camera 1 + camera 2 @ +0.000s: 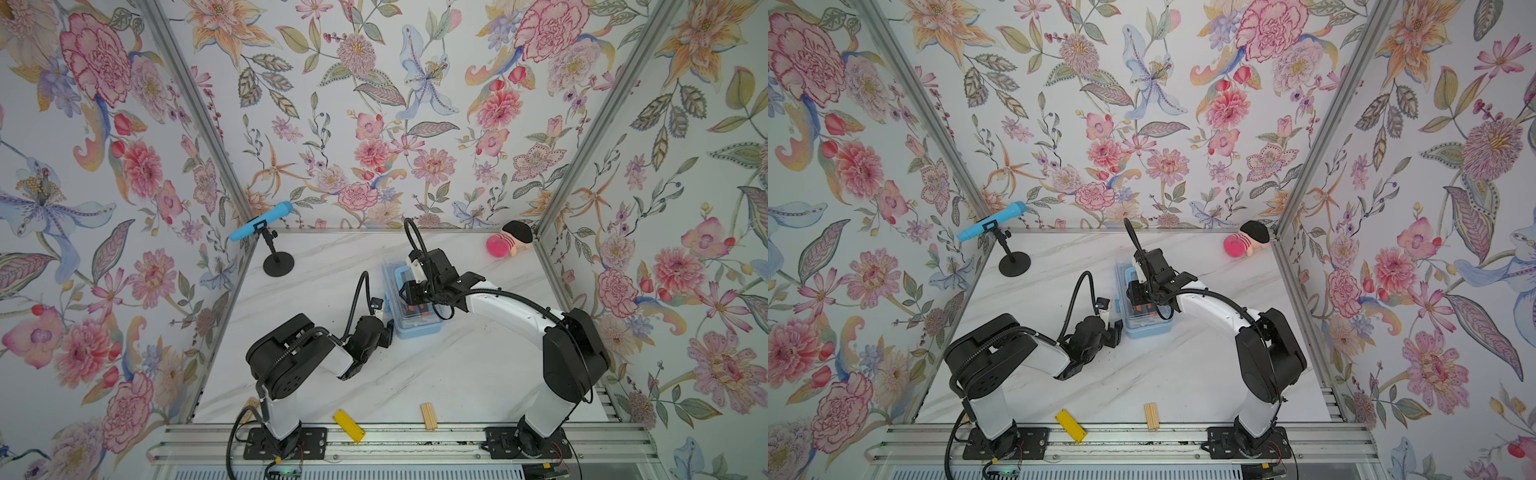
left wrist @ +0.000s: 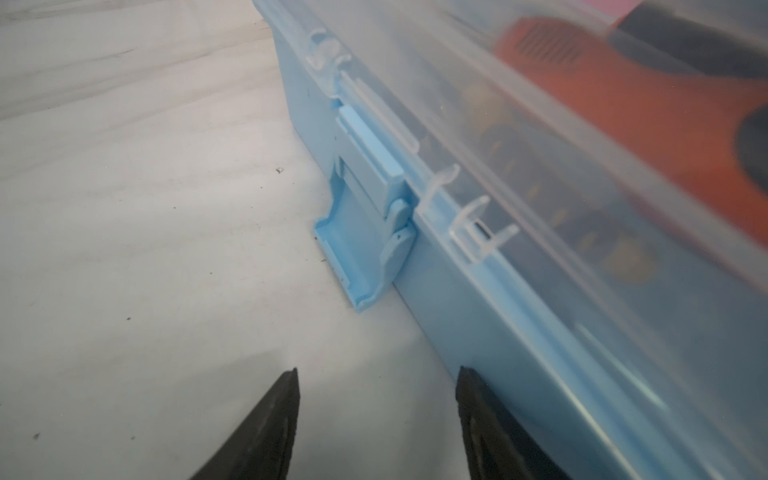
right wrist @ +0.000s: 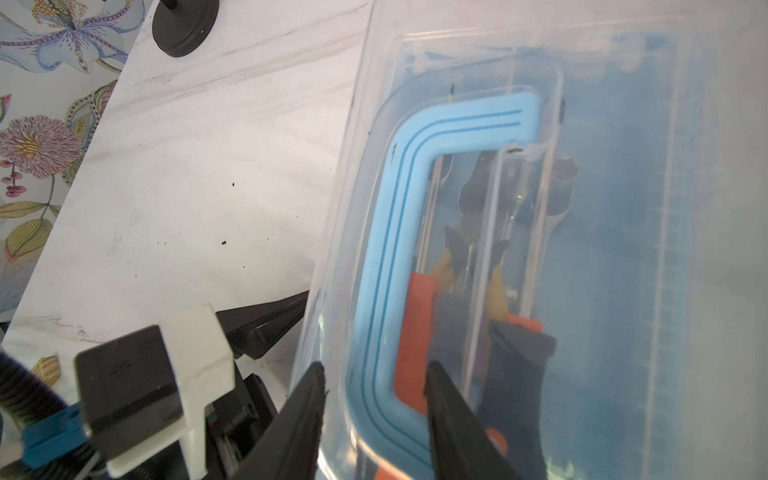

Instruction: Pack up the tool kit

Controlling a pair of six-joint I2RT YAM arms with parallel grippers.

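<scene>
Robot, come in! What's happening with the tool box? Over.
Left pincer open beside box. Right pincer open astride handle. Lid down, tools inside, latch undone.

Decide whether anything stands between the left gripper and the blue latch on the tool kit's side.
Nothing visible does: only bare table lies between the left gripper and the latch, which hangs down beside the tool kit.
</scene>
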